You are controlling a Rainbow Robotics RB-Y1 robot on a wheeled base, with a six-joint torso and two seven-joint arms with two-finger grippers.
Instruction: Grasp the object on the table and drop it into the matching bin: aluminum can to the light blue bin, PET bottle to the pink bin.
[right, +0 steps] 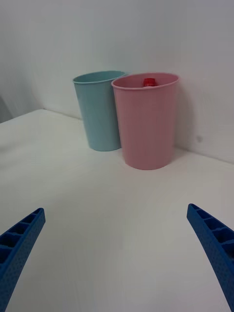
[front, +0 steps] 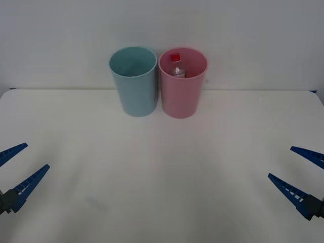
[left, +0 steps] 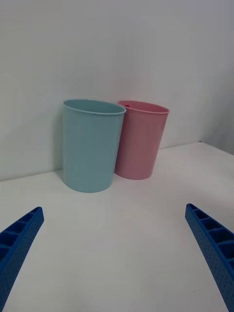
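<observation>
White table against a plain wall, pink bin touching light blue bin. PET bottle upright inside pink bin. Left gripper and right gripper well short of pink bin, both spread wide, grasping nothing.

Pink bin, light blue bin, red-capped, seemingly clear bottle.

Looks like lab or test room, not home. Bare white table pushed against plain white wall, no decor, no clutter. Two plastic bins set side by side at wall: blue bin, pink bin, staged like sorting setup. Blue ribbed robot fingers at table's near edge point to robotics work.
</observation>
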